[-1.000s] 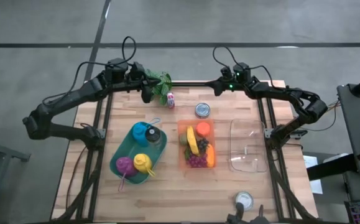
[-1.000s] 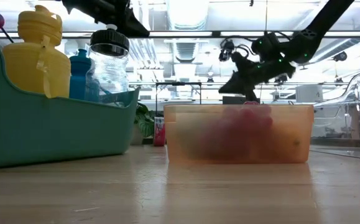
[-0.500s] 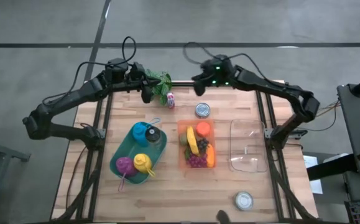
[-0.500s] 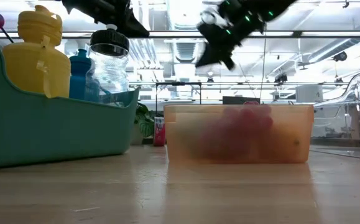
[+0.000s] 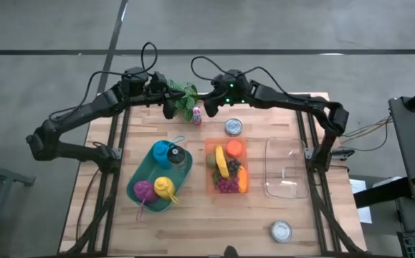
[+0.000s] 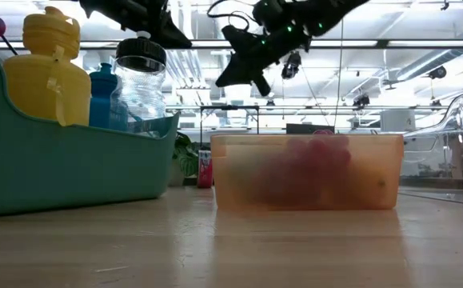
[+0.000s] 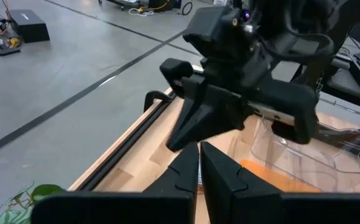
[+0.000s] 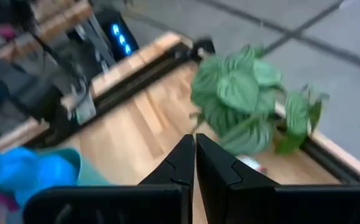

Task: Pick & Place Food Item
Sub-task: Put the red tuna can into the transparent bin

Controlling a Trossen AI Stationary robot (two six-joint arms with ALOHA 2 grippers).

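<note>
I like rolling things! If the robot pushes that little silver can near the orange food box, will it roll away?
Probably not. The silver can stands upright on its flat end on the table, so a gentle push would likely slide it. A high or hard push might tip it, and then its round side could roll. It looks like stiff metal, so it shouldn't squash.

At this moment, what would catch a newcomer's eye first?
The orange bin of fruit mid-table, beside the teal tray of colourful bottles on its left. Both arms stretch along the far edge, the right tool and left tool shut and empty, flanking the leafy plant.
</note>
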